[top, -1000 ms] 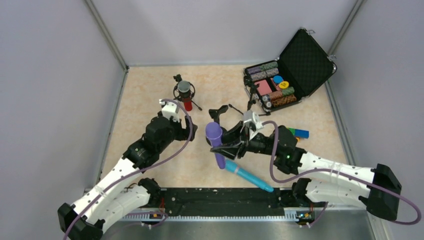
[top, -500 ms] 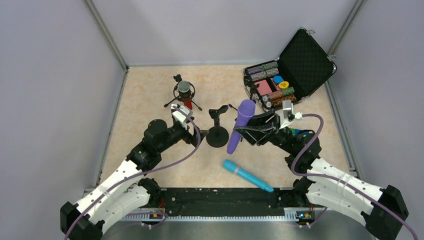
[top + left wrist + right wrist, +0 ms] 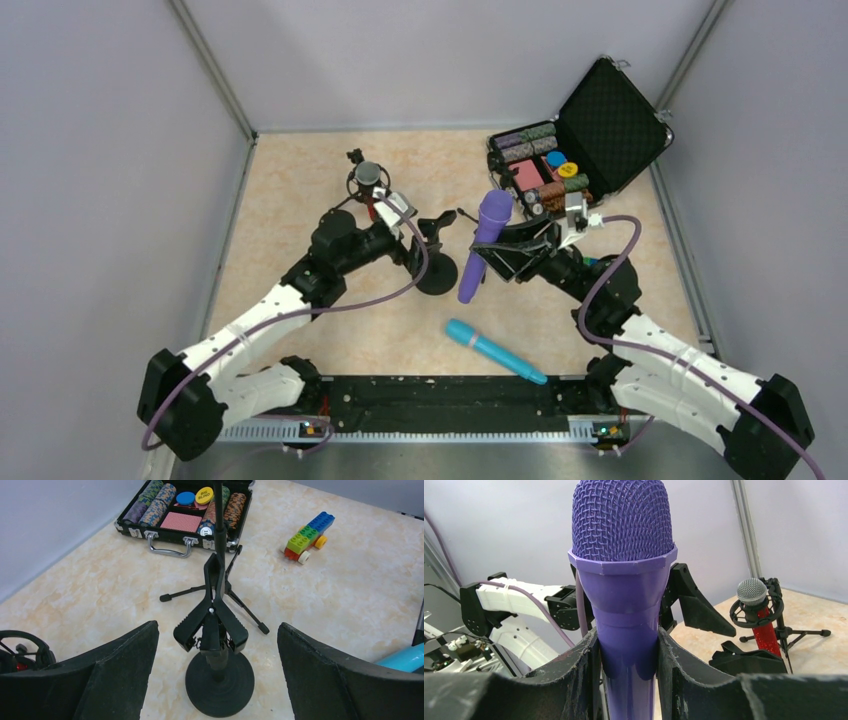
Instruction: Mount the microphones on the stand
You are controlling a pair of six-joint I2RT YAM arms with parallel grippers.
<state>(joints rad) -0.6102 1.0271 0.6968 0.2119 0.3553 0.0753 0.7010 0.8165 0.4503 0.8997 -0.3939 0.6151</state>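
My right gripper is shut on the purple microphone, holding it tilted just right of the black round-base stand. That stand's spring clip is empty. My left gripper is open, one finger on each side of the clip without touching it. The glittery red microphone sits in a shock mount on a tripod at the back left. The light blue microphone lies flat near the front.
An open poker chip case stands at the back right. In front of it is a second small tripod stand. A multicoloured block train lies to the right, mostly hidden under my right arm in the top view.
My left arm reached forward and right to the round-base stand, its jaws opening a bit wider. My right gripper swung the purple microphone from in front of the stand to its right, then held nearly still.
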